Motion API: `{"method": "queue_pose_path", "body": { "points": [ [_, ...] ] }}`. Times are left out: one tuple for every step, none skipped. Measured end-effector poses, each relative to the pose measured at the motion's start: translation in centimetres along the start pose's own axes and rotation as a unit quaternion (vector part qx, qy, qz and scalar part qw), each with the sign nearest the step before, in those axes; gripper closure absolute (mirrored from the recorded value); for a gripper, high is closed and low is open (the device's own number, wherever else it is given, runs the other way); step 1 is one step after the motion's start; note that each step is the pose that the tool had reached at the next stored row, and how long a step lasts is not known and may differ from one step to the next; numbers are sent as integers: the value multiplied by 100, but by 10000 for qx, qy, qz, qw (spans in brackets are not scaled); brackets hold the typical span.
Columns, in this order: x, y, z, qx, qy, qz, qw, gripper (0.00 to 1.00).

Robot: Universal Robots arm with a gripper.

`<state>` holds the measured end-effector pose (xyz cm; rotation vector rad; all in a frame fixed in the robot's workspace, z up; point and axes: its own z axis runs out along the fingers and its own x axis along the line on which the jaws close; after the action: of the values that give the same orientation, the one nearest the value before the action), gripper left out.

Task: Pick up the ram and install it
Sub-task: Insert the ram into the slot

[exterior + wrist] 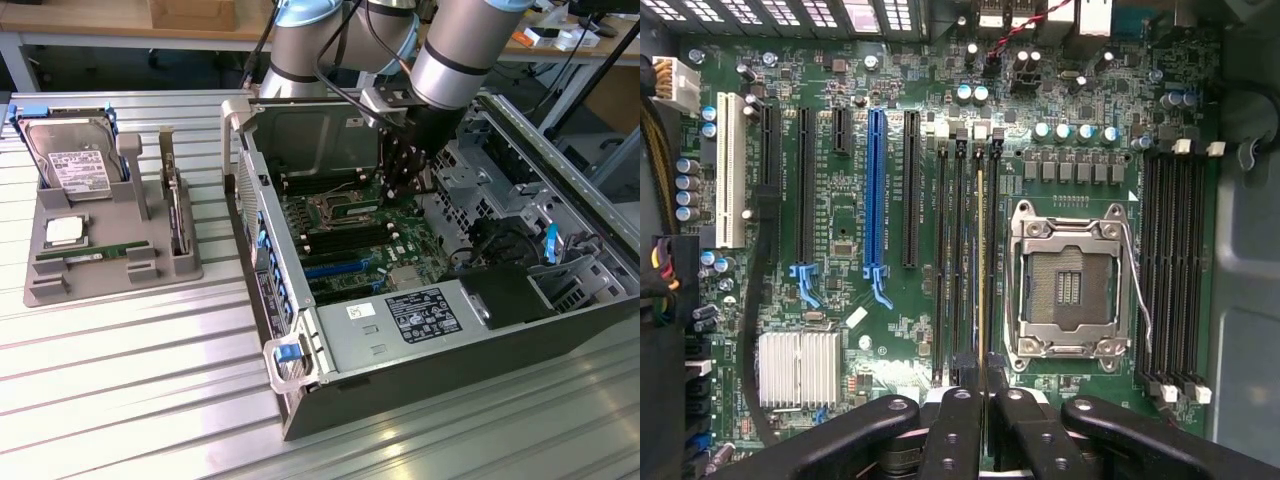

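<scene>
My gripper (982,400) is shut on the ram (981,260), a thin stick seen edge-on as a narrow yellowish line between the two black fingers (956,430). The ram runs in line with the black memory slots (958,260) beside the empty silver processor socket (1070,280) on the green motherboard (890,330). In the exterior view the gripper (405,185) hangs low inside the open computer case (420,300), over the motherboard (350,240). Whether the ram touches a slot I cannot tell.
A grey parts tray (110,275) sits at the exterior view's left. It holds a hard drive (75,160), a square processor chip (63,232), a flat green stick (85,256) and an upright card (176,210). Cables and a drive cage (520,210) crowd the case's far side.
</scene>
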<state>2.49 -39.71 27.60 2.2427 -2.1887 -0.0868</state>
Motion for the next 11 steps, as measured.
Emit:
{"method": "queue_pose_path", "body": {
  "points": [
    [0,0,2,0,0,0,10000,88],
    [0,0,5,0,0,0,10000,88],
    [0,0,9,0,0,0,10000,88],
    [1,0,13,0,0,0,10000,88],
    [1,-1,16,0,0,0,10000,88],
    [1,-1,18,0,0,0,10000,88],
    [1,-1,21,0,0,0,10000,88],
    [1,-1,22,0,0,0,10000,88],
    [1,-1,24,0,0,0,10000,88],
    [1,-1,27,0,0,0,10000,88],
    [1,-1,29,0,0,0,10000,88]
  ]
}}
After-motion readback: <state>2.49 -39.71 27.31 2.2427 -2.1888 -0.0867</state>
